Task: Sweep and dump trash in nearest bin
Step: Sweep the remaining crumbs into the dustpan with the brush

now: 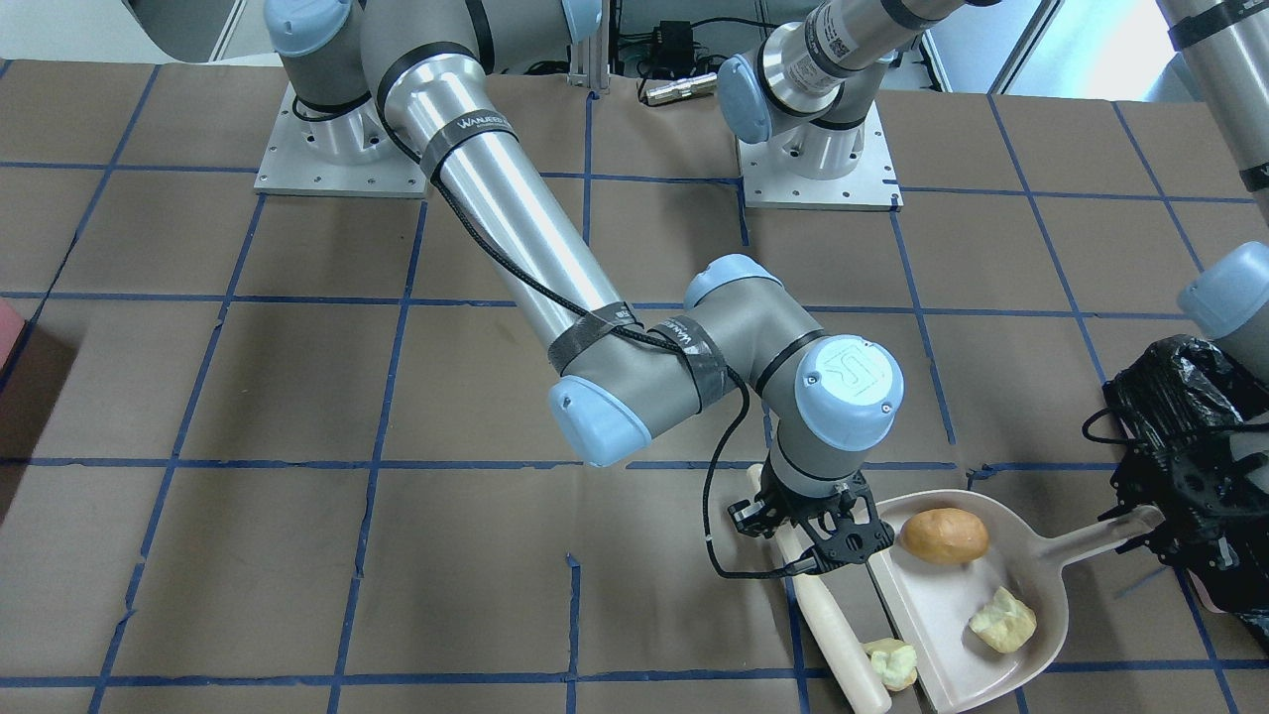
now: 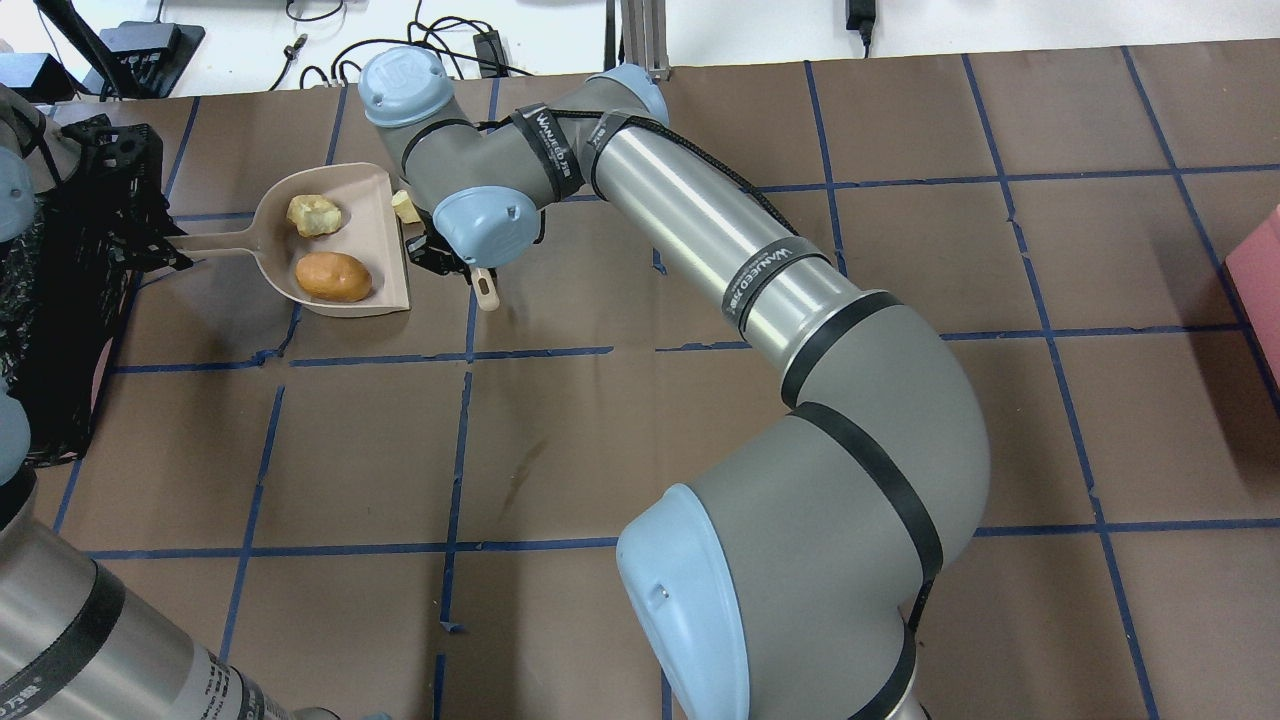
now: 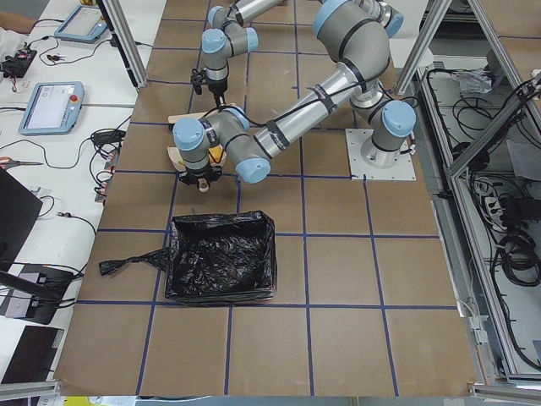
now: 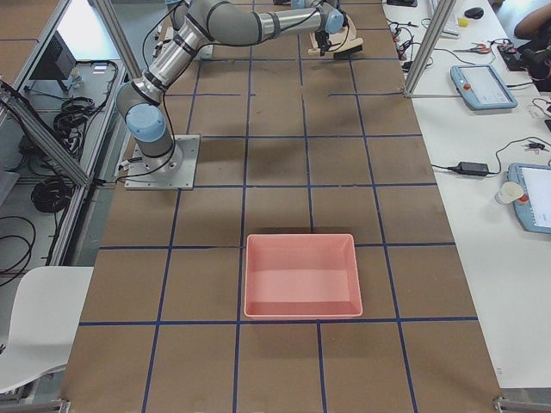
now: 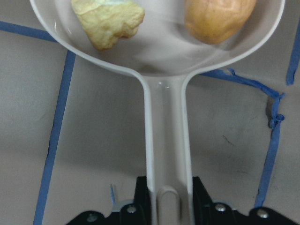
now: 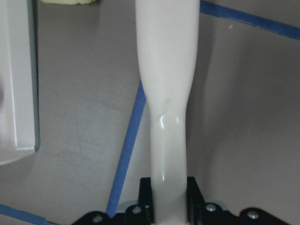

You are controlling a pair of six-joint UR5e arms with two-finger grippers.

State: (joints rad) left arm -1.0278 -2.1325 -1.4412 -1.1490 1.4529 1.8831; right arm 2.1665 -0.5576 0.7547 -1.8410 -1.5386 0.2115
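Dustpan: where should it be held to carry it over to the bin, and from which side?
Grip the dustpan at the far end of its handle, coming in from the bin side. The handle is a narrow, straight stem that fits between two fingers. It points away from the pan's open lip, toward the bin. The left gripper is clamped there.

In the dustpan (image 1: pixel 952 605) lie oval (image 1: pixel 944 535) and chunk (image 1: pixel 1002 621), second chunk (image 1: pixel 892 662) outside.
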